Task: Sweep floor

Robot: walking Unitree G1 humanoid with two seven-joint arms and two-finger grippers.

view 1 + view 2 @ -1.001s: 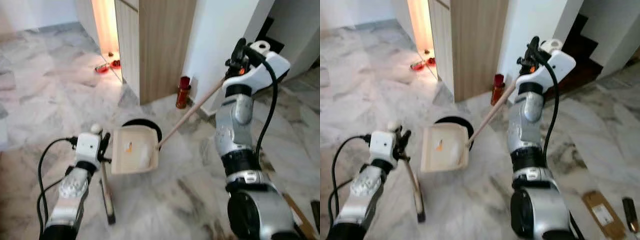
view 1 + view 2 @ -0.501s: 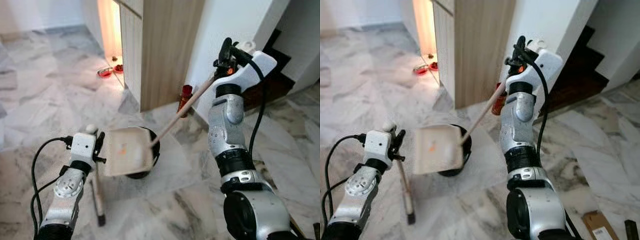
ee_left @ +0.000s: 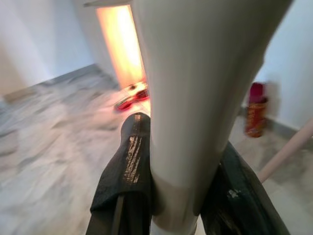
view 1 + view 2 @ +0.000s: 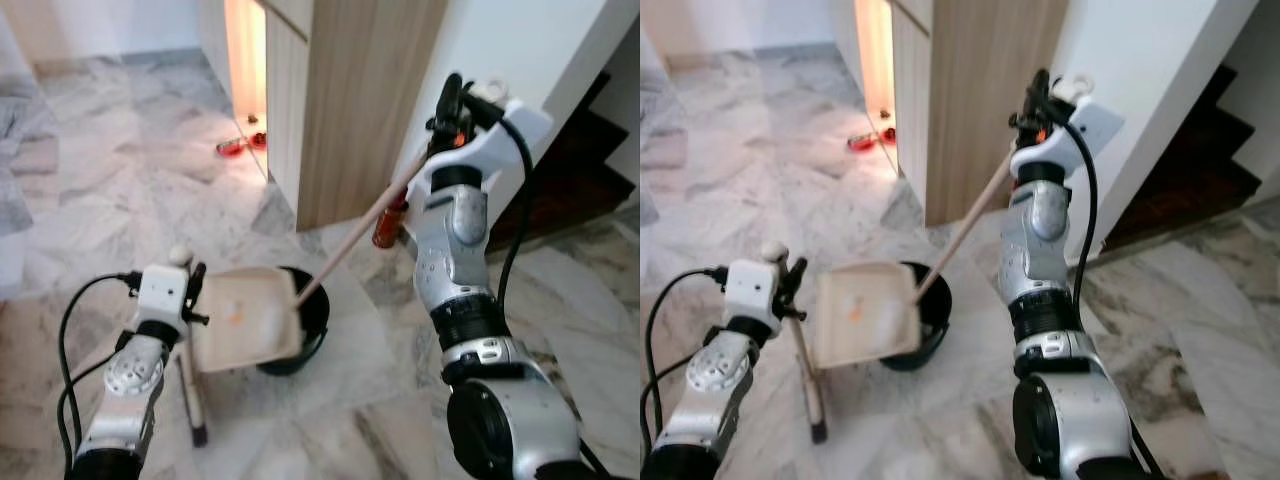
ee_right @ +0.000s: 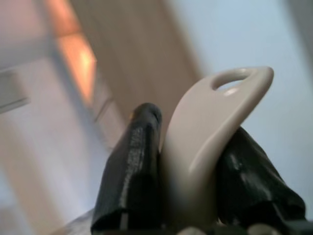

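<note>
My left gripper (image 4: 192, 291) is shut on a pale broom handle (image 4: 187, 375) that slants down to a dark end on the marble floor (image 4: 199, 436). In the left wrist view the black fingers (image 3: 124, 171) clamp that handle (image 3: 195, 98). My raised right gripper (image 4: 447, 105) is shut on the top of a long wooden dustpan handle (image 4: 350, 240); its looped end (image 5: 230, 83) shows between the fingers. The beige dustpan (image 4: 245, 318) hangs low, overlapping the left rim of a black bin (image 4: 308, 325). A small orange bit (image 4: 234, 318) lies in the pan.
A wooden cabinet (image 4: 350, 100) and a white wall (image 4: 560, 50) stand straight ahead, with a red can (image 4: 388, 222) at their foot. Red bowls (image 4: 240, 146) lie by the lit doorway. Dark stairs (image 4: 590, 170) rise at the right.
The camera has moved, shifting the whole picture. The dustpan now sits lower and left of the bin, which shows more at its right. Both grips are unchanged.
</note>
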